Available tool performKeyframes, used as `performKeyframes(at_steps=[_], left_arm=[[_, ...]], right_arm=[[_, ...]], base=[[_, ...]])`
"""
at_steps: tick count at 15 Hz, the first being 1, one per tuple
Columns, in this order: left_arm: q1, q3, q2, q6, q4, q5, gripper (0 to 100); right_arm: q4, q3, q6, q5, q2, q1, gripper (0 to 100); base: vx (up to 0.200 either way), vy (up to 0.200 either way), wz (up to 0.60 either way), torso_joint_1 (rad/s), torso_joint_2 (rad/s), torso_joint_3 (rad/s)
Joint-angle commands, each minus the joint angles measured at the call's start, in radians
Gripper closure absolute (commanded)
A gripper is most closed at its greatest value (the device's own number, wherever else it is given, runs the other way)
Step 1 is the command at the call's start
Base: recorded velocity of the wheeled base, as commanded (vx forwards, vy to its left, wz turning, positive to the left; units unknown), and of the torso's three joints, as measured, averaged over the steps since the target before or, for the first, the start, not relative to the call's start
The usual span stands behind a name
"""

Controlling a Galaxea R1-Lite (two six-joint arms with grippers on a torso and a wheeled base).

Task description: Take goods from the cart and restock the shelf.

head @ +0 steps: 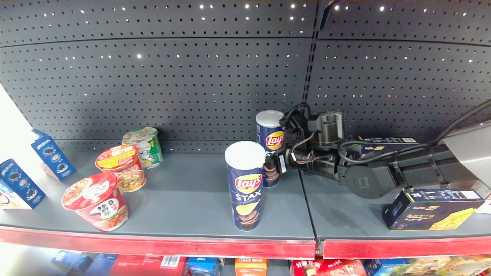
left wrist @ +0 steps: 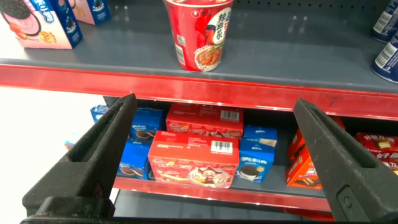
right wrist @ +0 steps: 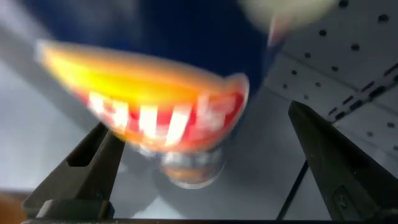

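Two blue chip cans are standing upright near the middle of the grey shelf. The front can is sitting close to the shelf's red front edge. The rear can is standing just behind it and a little to the right, nearer the pegboard.

The right arm is lying across the right half of the shelf. The right hand is sitting at the rear can's lower half, partly hidden behind the front can. In the right wrist view the can's label is showing blurred between the two fingers. They are standing wide apart with shelf showing beside the can, so the hand is not clamping it.

The left hand is hanging in front of the shelving, facing the red edge, with its fingers spread wide apart.

Three noodle cups are standing in a slanted row on the shelf's left part. The red cup is nearest the edge, the yellow cup is behind it and the green cup is farthest back. Blue boxes are leaning at the far left.

On the right, a dark box is lying near the front edge. Another box is lying behind the arm by the pegboard.

On the lower shelf, red cartons and blue cartons are sitting side by side.
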Motion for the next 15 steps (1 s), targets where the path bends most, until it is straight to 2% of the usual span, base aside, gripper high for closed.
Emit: performKeyframes(at_steps=[1,9,15], left_arm=[[0.0,0.0,0.001,0.0,0.0,0.0,0],[0.0,0.0,0.001,0.0,0.0,0.0,0],[0.0,0.0,0.001,0.0,0.0,0.0,0]], right_arm=[[0.01,-0.034,0.002,-0.003,0.034,0.002,0],[0.065,-0.097,0.022,-0.05,0.066,0.004,0],[0.066,-0.06,0.086,-0.125,0.023,0.079,0]], base=[[0.0,0.0,0.0,0.0,0.0,0.0],[0.0,0.0,0.0,0.0,0.0,0.0],[0.0,0.0,0.0,0.0,0.0,0.0]])
